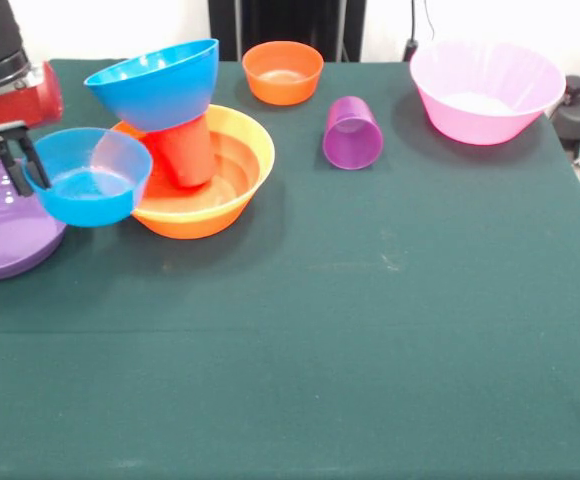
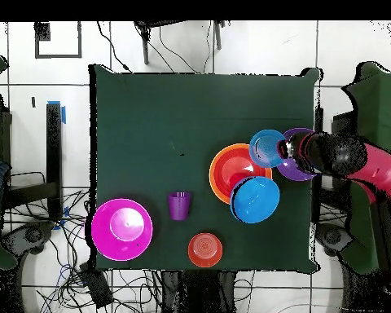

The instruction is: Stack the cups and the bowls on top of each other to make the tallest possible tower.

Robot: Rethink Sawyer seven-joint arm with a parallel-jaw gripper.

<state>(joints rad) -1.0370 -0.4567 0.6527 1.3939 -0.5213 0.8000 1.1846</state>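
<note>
Sawyer's gripper [image 1: 18, 165] clamps the rim of a small blue bowl [image 1: 90, 178], held at 9 o'clock beside the tower [image 1: 195, 170]: lg orange bowl, red cup [image 1: 185, 152], lg blue bowl [image 1: 160, 82] tilted on top. Counted: 5 bowls, 2 cups; purple cup [image 1: 352, 132] lies at 3 o'clock. No readable labels.
</note>
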